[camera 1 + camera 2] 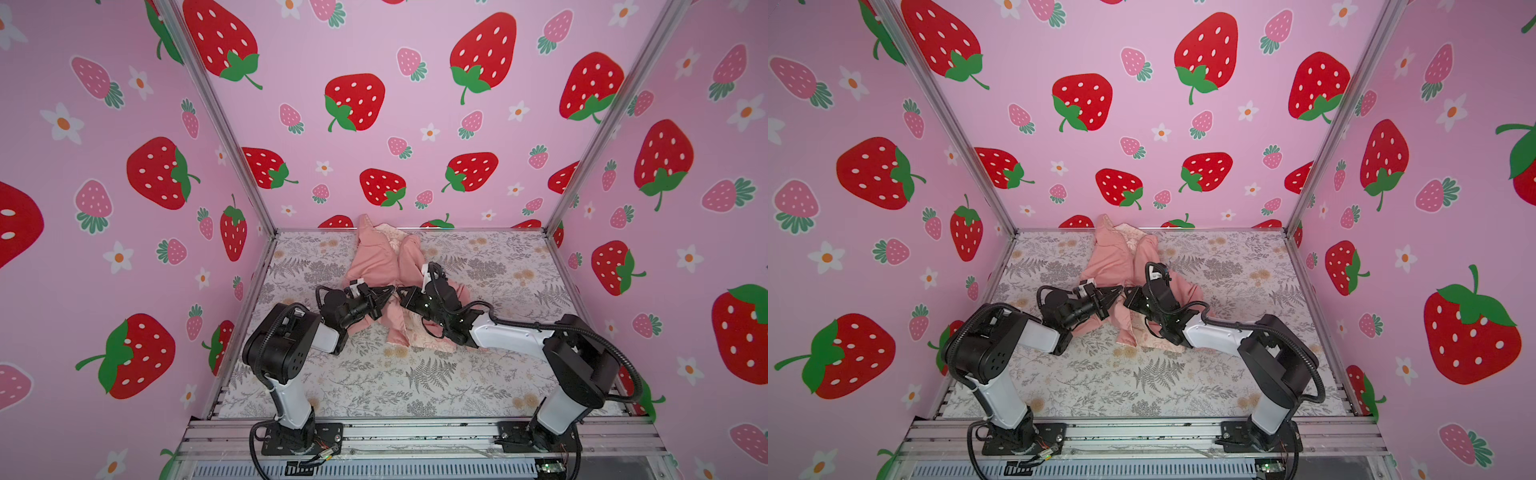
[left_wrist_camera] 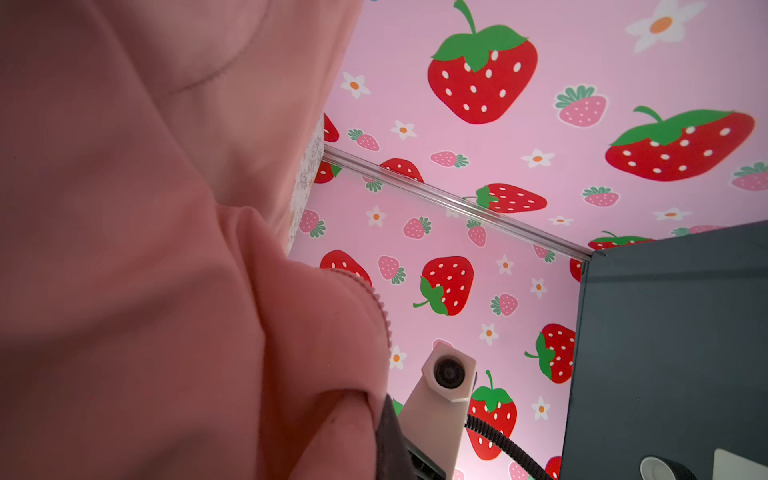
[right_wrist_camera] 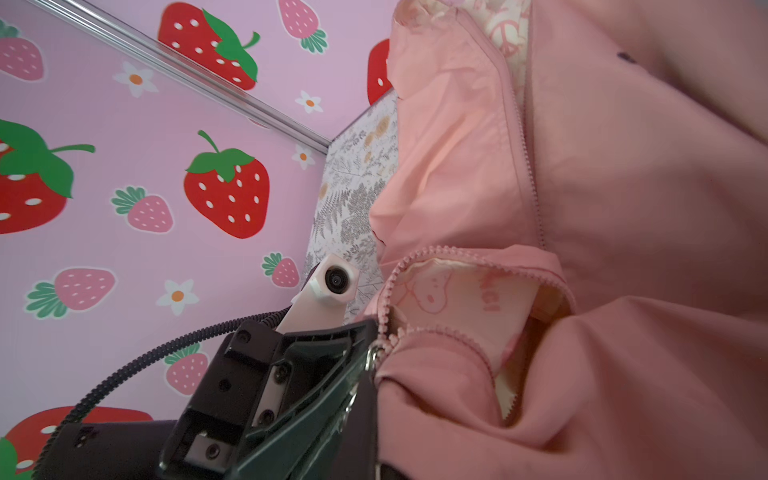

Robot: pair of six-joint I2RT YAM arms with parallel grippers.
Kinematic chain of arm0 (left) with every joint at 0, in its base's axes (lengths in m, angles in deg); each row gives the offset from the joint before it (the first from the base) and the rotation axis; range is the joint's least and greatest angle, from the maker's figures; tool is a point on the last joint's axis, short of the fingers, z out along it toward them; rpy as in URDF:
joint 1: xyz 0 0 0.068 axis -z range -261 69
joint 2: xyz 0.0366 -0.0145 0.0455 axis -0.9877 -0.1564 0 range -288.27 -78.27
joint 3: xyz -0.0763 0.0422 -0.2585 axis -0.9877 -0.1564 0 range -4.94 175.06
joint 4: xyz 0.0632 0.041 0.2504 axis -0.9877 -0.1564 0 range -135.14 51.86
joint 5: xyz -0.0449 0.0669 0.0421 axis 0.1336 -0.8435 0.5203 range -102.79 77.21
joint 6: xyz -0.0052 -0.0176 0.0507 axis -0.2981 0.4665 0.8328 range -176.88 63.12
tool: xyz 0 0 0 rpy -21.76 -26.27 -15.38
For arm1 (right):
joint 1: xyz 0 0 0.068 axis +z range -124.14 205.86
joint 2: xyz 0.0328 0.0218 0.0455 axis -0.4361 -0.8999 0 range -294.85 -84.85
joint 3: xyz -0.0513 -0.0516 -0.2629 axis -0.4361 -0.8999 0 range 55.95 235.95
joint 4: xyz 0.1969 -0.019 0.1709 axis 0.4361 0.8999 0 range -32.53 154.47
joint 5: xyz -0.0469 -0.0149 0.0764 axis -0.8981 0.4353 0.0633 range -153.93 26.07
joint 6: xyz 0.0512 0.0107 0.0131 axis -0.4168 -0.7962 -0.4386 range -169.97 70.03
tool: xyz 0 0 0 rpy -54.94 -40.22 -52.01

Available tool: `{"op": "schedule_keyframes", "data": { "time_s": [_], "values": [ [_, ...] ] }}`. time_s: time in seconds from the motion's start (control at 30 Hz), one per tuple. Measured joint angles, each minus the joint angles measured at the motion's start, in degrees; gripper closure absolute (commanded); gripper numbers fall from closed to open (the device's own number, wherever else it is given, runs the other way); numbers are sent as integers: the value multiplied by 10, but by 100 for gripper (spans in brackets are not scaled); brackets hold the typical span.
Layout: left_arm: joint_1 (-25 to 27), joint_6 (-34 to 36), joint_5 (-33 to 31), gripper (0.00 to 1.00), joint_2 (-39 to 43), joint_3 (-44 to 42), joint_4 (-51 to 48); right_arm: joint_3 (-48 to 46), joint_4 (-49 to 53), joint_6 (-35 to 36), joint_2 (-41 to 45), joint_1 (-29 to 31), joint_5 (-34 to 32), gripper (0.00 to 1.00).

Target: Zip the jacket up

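The jacket [image 1: 376, 259] is laid from the worktop's [image 1: 415, 390] far edge to its middle, partly hidden under the right arm [image 1: 511, 332]. The left gripper [image 1: 385, 296] and right gripper [image 1: 402, 296] are clamped on its front opening, their tips buried in fabric.

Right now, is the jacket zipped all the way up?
No: in the right wrist view the jacket's two rows of zipper teeth stand apart, with cream lining showing between them.

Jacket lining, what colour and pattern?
The jacket lining is cream with faint pink cartoon print; best in the right wrist view.
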Motion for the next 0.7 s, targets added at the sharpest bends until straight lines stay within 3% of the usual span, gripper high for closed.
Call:
{"op": "schedule_keyframes", "data": {
  "time_s": [0.7],
  "values": [
    [-1, 2, -5, 100, 7, 7, 3, -25, -74, -71, -4, -7, 19, 100]
  ]
}}
